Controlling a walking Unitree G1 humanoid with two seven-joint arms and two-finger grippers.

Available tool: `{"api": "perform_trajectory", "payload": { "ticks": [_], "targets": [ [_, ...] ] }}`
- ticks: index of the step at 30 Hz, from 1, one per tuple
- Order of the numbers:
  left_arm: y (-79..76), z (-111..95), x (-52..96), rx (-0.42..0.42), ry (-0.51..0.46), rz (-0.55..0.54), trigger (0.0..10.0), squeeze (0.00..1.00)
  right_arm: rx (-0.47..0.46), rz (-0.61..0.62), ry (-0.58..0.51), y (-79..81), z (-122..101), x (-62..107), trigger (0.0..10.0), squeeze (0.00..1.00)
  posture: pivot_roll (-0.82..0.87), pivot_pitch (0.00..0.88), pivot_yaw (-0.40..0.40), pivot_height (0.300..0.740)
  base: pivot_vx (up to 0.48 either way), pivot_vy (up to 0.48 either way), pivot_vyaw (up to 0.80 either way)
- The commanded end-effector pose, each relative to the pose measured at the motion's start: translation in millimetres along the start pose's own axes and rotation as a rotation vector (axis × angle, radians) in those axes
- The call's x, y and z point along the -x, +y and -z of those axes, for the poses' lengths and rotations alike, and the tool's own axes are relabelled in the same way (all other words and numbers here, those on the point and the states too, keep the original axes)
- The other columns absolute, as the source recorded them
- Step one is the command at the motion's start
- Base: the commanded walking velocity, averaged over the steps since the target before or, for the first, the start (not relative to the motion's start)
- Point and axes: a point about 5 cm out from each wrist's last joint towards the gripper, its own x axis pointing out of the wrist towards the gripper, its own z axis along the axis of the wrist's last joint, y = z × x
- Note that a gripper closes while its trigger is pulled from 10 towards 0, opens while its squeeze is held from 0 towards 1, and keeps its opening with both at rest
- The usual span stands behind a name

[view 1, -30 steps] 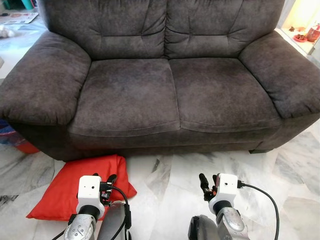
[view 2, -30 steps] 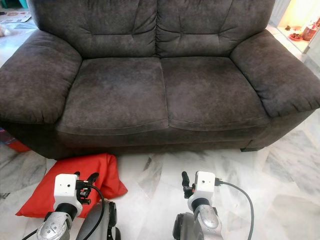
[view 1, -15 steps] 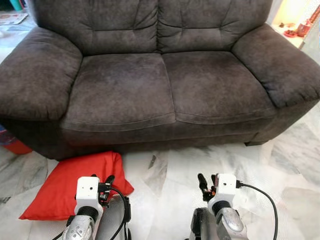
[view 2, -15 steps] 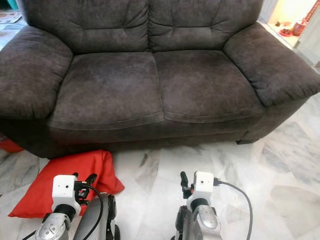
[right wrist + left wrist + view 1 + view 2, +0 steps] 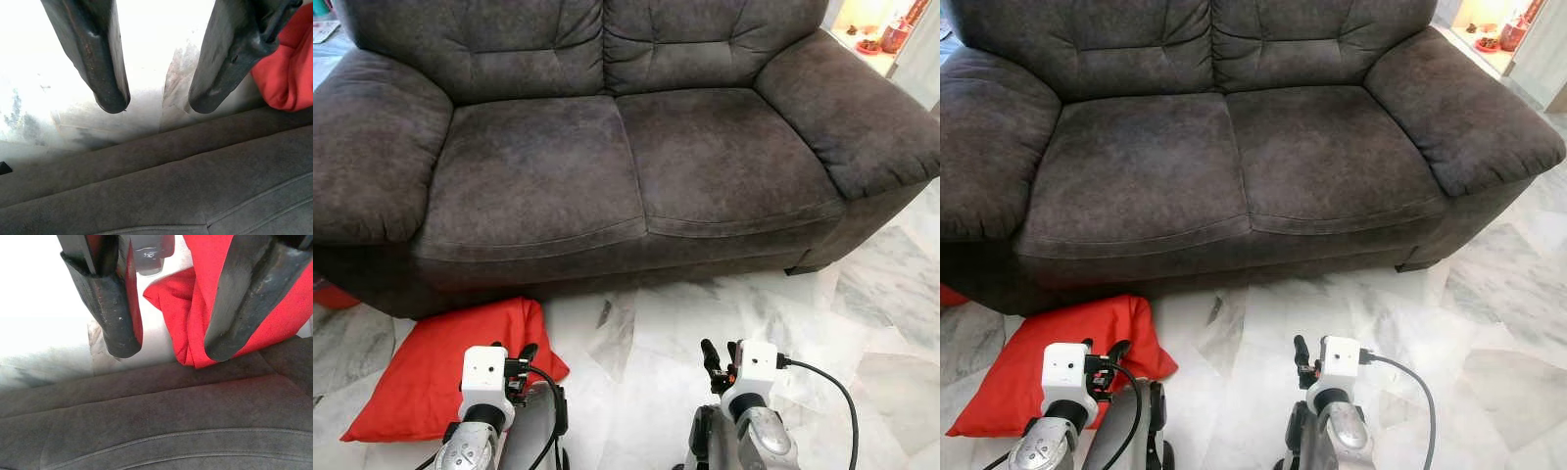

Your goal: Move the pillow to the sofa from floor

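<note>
A red pillow (image 5: 411,377) lies on the marble floor in front of the left end of the dark grey sofa (image 5: 626,166), one corner close to the sofa's base. My left gripper (image 5: 514,354) hangs low just above the pillow's right edge, open with nothing between its fingers; the left wrist view has the pillow (image 5: 171,303) beyond them. My right gripper (image 5: 719,354) is held low over bare floor to the right of the pillow, also open and empty. A corner of the pillow (image 5: 288,83) appears in the right wrist view, with the sofa front (image 5: 161,191) ahead.
White marble floor (image 5: 646,333) runs between me and the sofa. A red object (image 5: 327,294) pokes out by the sofa's left corner. Small items (image 5: 881,29) sit on a lit surface at the far right. A black cable (image 5: 822,377) loops off my right wrist.
The whole picture has shifted, so the camera has moved: the sofa appears higher and nearer. Both grippers keep their low, open pose and the pillow lies where it was.
</note>
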Motion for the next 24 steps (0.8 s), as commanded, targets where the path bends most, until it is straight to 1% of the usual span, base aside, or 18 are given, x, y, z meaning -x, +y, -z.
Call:
{"api": "perform_trajectory", "payload": {
  "ticks": [1,24],
  "targets": [
    [2.5,3.8,4.2,0.011,0.021,-0.006,10.0,0.00,-0.007,0.002,0.024,-0.5,7.9,4.0,10.0,0.00,0.17,0.225,-0.008,0.544,0.281,0.000,0.00],
    [2.8,3.2,3.9,0.008,0.022,-0.006,10.0,0.00,-0.012,-0.005,0.034,0.2,10.0,4.6,10.0,0.00,0.17,0.229,-0.007,0.544,0.305,0.000,0.00]
  ]
}}
